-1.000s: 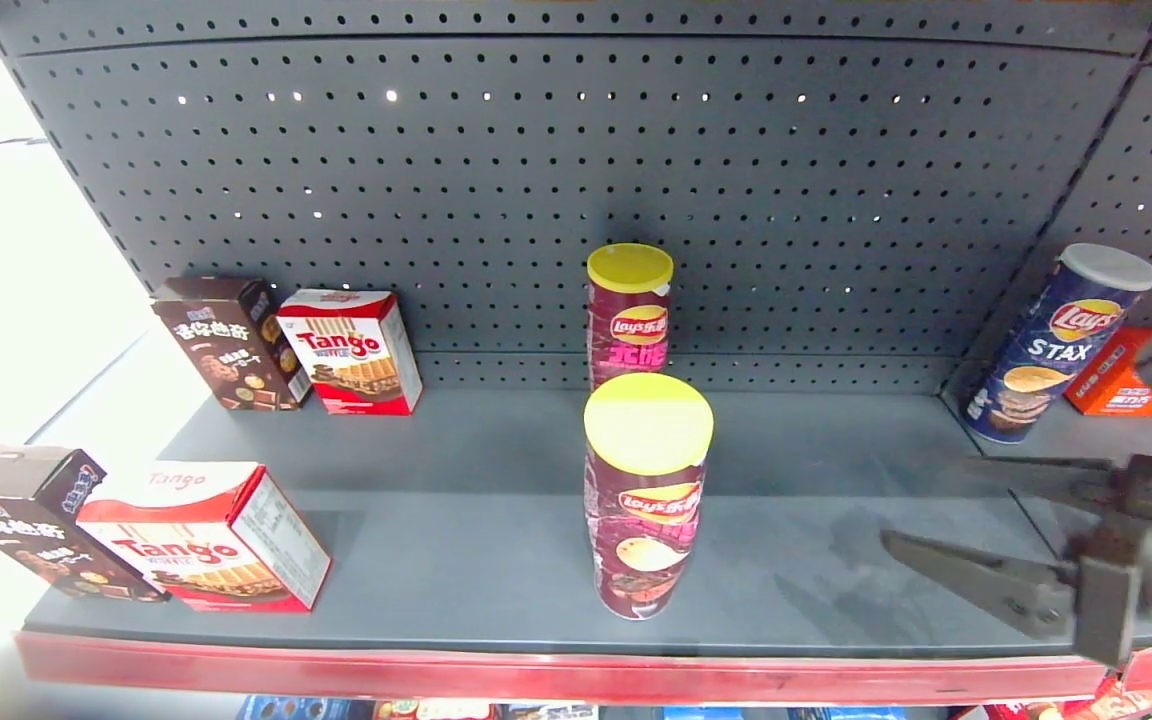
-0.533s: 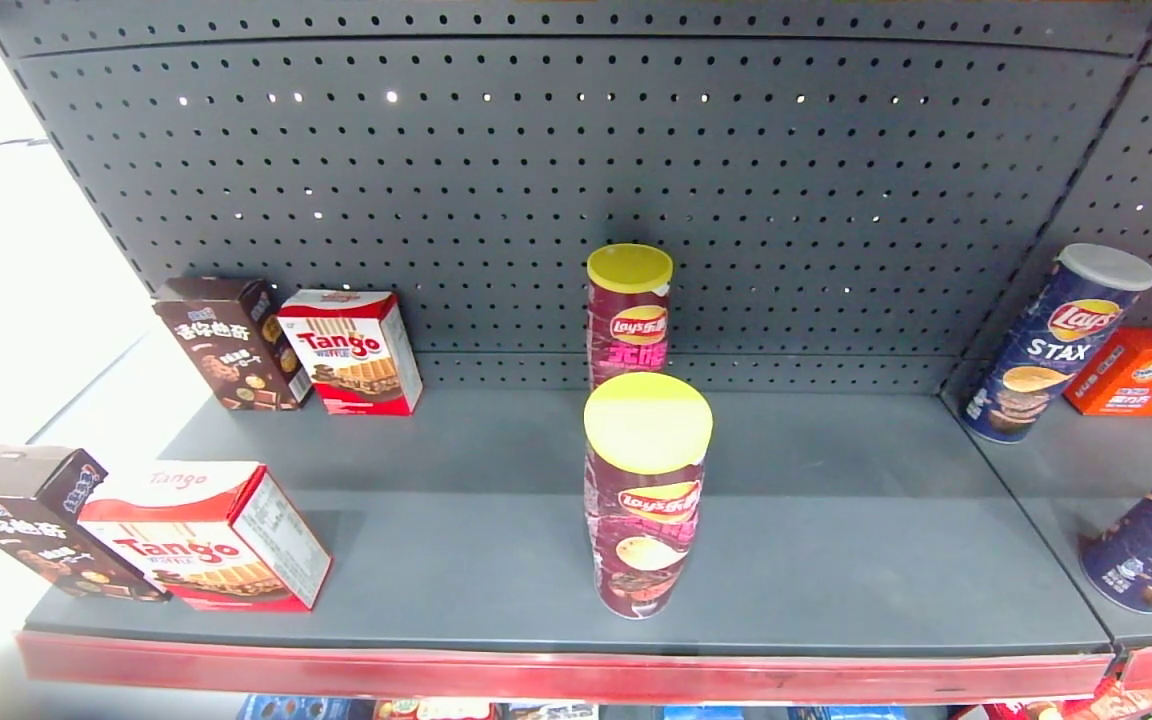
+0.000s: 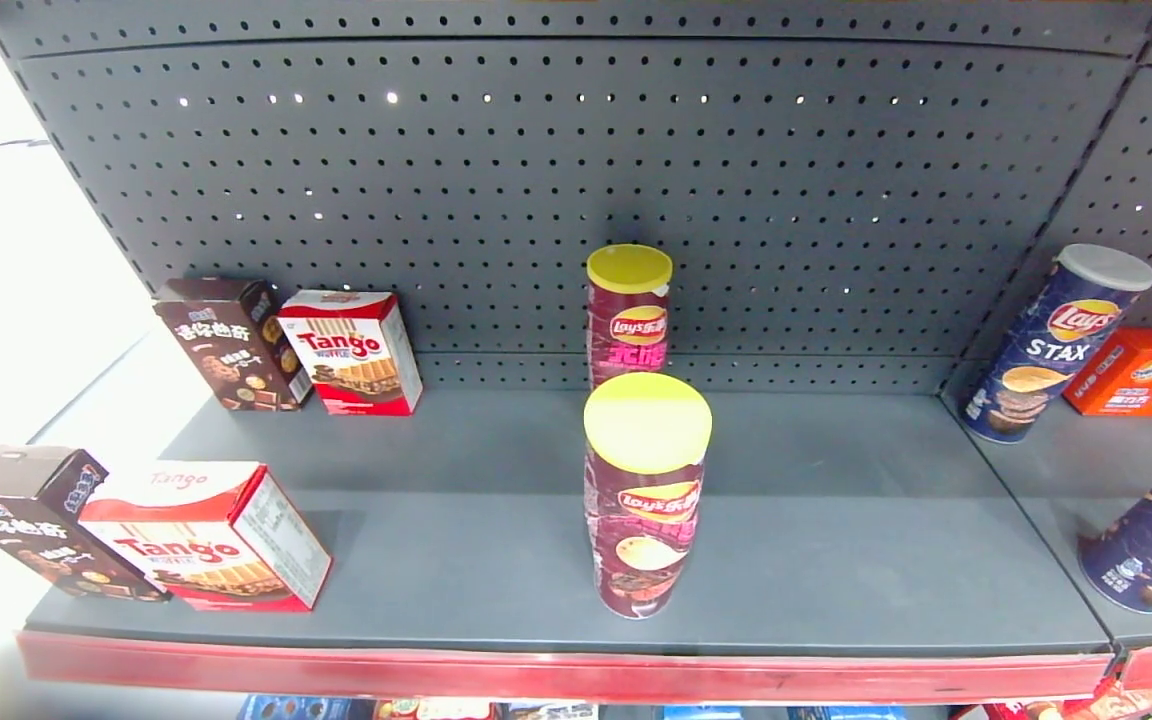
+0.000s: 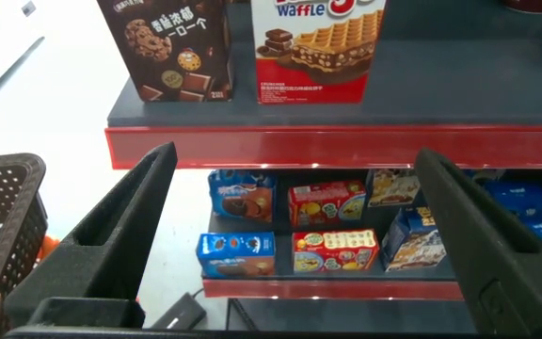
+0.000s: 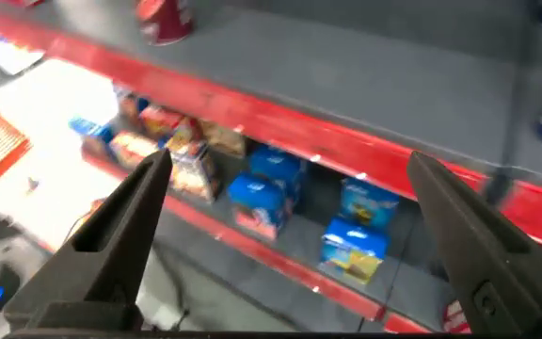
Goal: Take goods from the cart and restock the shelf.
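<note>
On the grey shelf (image 3: 836, 540) two purple chip cans with yellow lids stand upright, one at the front (image 3: 646, 500) and one at the back (image 3: 629, 315). On the neighbouring shelf to the right a blue chip can (image 3: 1061, 345) stands at the back and a second blue can (image 3: 1151, 545) near the front. My left gripper (image 4: 294, 235) is open and holds nothing, below the shelf's red front edge (image 4: 346, 146). My right gripper (image 5: 294, 235) is open too, in front of the red edge (image 5: 346, 141), with nothing between its fingers.
Waffle boxes (image 3: 206, 535) (image 3: 351, 350) and dark cookie boxes (image 3: 26, 520) (image 3: 226, 342) stand on the shelf's left. An orange box (image 3: 1141, 372) sits far right. A lower shelf holds small snack boxes (image 4: 327, 226). A black basket (image 4: 3, 217) is beside the left gripper.
The right arm, which one second ago reached over the shelf's right end in the head view, has drawn back out of that view. The front blue can now stands uncovered.
</note>
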Robot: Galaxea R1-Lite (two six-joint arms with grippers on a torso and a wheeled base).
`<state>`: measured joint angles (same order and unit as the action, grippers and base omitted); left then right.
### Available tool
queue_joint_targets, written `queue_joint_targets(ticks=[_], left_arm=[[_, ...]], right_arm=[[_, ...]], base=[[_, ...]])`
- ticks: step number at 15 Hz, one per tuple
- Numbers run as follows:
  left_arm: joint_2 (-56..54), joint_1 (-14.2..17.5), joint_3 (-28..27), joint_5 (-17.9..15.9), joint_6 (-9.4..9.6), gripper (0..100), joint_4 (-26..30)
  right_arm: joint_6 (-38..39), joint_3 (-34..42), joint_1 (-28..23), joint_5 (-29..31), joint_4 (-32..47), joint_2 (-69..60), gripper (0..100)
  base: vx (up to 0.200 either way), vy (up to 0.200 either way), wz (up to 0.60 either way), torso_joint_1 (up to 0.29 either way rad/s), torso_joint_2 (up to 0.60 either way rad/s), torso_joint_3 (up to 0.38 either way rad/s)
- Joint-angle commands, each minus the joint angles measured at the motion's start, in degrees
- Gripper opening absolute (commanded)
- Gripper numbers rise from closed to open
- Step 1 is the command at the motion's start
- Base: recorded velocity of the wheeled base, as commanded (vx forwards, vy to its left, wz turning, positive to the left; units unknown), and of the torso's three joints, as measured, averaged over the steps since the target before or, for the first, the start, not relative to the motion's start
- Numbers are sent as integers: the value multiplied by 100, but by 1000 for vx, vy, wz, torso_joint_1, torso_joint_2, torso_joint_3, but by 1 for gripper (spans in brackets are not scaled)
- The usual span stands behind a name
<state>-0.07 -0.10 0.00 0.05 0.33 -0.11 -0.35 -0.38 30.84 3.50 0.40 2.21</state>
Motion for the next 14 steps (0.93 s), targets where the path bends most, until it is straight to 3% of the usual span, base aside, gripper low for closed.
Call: queue_joint_targets(ticks=[1, 3, 6, 8, 9, 11, 12, 14], left_arm=[[7, 1, 0, 21, 2, 100, -7], [7, 1, 0, 21, -42, 100, -7], [7, 1, 0, 48, -59, 100, -7], [7, 1, 0, 21, -42, 100, 2], [7, 1, 0, 21, -50, 100, -7], [7, 1, 0, 39, -59, 100, 2], [7, 1, 0, 21, -50, 100, 2], [7, 1, 0, 13, -50, 100, 2]], right_arm=[[0, 29, -1362, 37, -5, 315, 100], [-9, 29, -2232, 37, -5, 562, 100], [123, 29, -2434, 116, -14, 395, 100], [44, 29, -3787, 46, -23, 535, 100], [44, 38, -4060, 46, -40, 439, 100], [176, 38, -4025, 2, -58, 412, 100], [185, 29, -4016, -473, -58, 412, 100], [35, 29, -3840, -482, -40, 412, 100]], base=[[0, 0, 0, 0, 0, 0], [0, 0, 0, 0, 0, 0], [0, 0, 0, 0, 0, 0], [0, 0, 0, 0, 0, 0], [0, 0, 0, 0, 0, 0], [0, 0, 0, 0, 0, 0], [0, 0, 0, 0, 0, 0], [0, 0, 0, 0, 0, 0]])
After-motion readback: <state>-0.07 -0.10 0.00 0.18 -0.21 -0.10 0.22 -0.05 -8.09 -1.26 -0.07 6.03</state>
